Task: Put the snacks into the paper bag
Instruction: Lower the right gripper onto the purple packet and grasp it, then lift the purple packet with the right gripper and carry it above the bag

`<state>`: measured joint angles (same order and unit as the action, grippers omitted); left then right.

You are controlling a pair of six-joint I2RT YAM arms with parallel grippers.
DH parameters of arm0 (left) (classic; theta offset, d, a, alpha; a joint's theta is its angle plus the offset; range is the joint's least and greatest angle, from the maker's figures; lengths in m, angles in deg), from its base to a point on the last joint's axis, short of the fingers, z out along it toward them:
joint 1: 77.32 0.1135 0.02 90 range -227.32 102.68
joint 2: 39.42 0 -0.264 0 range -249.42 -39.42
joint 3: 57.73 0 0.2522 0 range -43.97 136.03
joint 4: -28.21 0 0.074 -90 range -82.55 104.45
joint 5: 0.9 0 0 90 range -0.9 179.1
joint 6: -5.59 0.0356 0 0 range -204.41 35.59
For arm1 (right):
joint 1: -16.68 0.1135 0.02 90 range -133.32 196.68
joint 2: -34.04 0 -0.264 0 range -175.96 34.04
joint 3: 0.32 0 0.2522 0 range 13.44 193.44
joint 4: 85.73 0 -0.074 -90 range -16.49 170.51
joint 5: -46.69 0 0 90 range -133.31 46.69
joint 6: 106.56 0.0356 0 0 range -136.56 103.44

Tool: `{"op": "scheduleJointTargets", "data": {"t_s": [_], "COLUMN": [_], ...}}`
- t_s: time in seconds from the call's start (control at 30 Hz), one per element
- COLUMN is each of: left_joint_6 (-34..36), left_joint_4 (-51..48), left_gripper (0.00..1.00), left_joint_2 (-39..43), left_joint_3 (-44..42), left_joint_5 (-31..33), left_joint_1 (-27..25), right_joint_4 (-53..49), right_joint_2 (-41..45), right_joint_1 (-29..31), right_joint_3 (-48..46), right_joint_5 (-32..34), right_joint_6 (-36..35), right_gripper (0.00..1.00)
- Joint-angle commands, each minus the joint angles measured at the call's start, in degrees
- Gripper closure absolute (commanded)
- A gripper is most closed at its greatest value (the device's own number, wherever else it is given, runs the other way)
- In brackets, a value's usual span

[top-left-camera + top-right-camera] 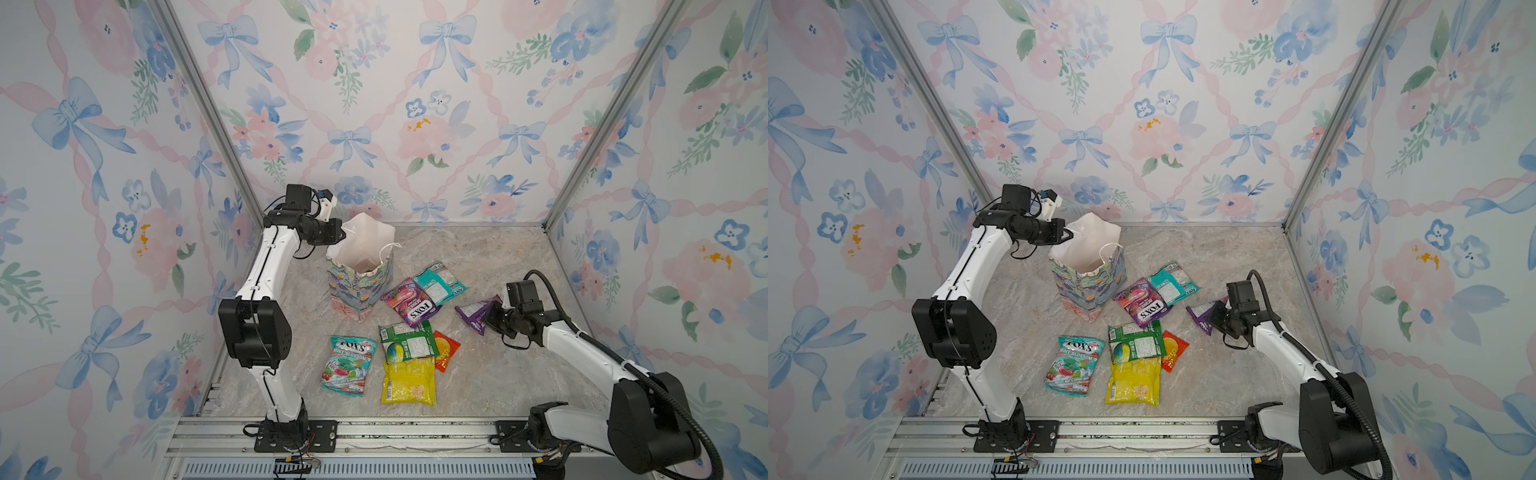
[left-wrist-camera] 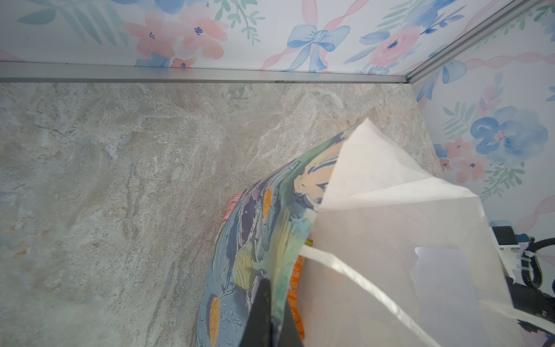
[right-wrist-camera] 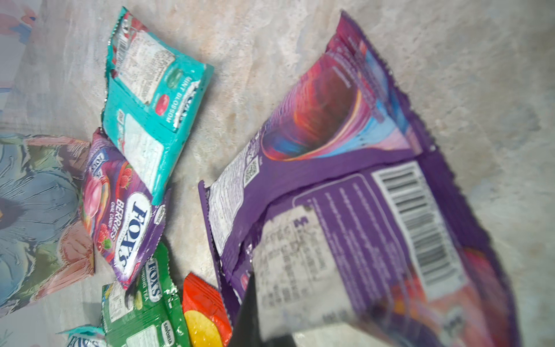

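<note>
Paper bag (image 1: 360, 291) stands upright on the marbled tabletop (image 1: 503, 374), left of centre, toward the back wall; mouth open; outside a blue, green and pink floral print, inside plain white; white cord handle (image 1: 387, 249) draped at the near rim. Left gripper (image 1: 343, 234) clamped on the bag's left rim, paper pinched between closed jaws; in the left wrist view the dark fingers (image 2: 261, 309) straddle the printed wall.

Right gripper (image 1: 491, 318) pinched shut on one end of a purple packet (image 1: 473, 312), right of the bag and well apart from it; back face up, barcode and white label showing, edges crimped; packet tilted; whether its low end touches the tabletop I cannot tell.

Six more packets lie flat between the arms: teal packet (image 1: 440, 283) overlapping a purple FOX'S packet (image 1: 409, 306); green packet (image 1: 409, 341) over the yellow packet (image 1: 409, 384) and the orange-red packet (image 1: 448, 351); Mint Blossom packet (image 1: 349, 365) alone, nearer the front.
</note>
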<state>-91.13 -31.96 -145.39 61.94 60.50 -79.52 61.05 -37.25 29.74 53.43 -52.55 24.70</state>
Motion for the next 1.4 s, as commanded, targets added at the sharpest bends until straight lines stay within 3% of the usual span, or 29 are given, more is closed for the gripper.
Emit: {"op": "scheduleJointTargets", "data": {"t_s": [0.0,0.37,0.83,1.37], "left_joint_6": [-1.0,-1.0,-1.0,-1.0], "left_joint_4": [-0.3,-0.3,-0.3,-0.3], "left_gripper": [1.0,1.0,1.0,1.0], "left_joint_2": [-0.1,0.7,0.7,0.5], "left_joint_3": [0.2,0.1,0.2,0.0], "left_joint_5": [-1.0,-1.7,-2.4,-2.8], "left_joint_1": [0.4,0.4,0.5,0.5], "right_joint_4": [-3.7,-9.4,-7.4,-18.0], "right_joint_2": [2.1,-4.0,-21.9,-45.3], "right_joint_1": [1.9,10.8,16.5,24.5], "right_joint_3": [4.8,29.9,60.4,97.8], "right_joint_5": [1.6,5.7,3.8,-0.2], "right_joint_6": [-1.8,-10.4,-18.0,-24.7], "right_gripper": [1.0,1.0,1.0,1.0]}}
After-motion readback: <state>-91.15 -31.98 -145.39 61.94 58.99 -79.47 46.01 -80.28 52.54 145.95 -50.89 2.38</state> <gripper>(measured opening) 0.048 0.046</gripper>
